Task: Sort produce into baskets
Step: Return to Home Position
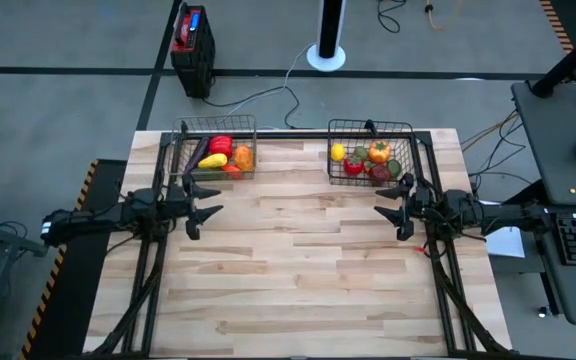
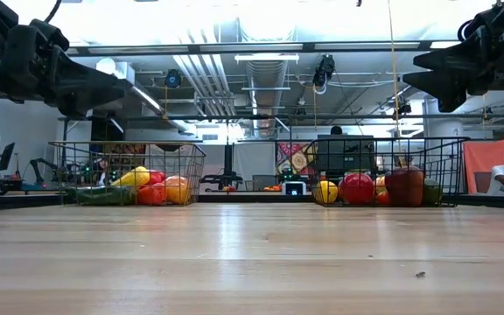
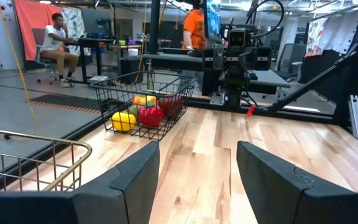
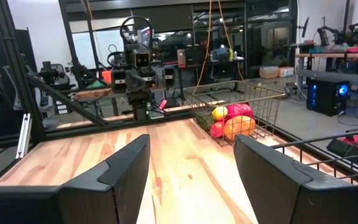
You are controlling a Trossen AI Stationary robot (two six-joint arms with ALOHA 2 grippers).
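Two dark wire baskets stand at the table's far edge. The left basket (image 1: pixel 214 149) holds red, yellow, orange and dark produce (image 1: pixel 222 153), which also shows in the low view (image 2: pixel 151 186). The right basket (image 1: pixel 371 151) holds a yellow piece, orange, red and green produce (image 1: pixel 366 160), seen in the left wrist view too (image 3: pixel 143 112). My left gripper (image 1: pixel 204 207) hovers open above the table's left side, pointing level toward the right. My right gripper (image 1: pixel 392 203) hovers open opposite it, pointing left. Nothing is between either pair of fingers (image 3: pixel 197 177) (image 4: pixel 191 158).
The bare wooden tabletop (image 1: pixel 298 260) stretches between the two arms and toward the near edge. Dark frame struts (image 1: pixel 148 290) run along both table sides. A person sits at a desk (image 3: pixel 58 40) in the room beyond, and another stands farther off (image 3: pixel 194 28).
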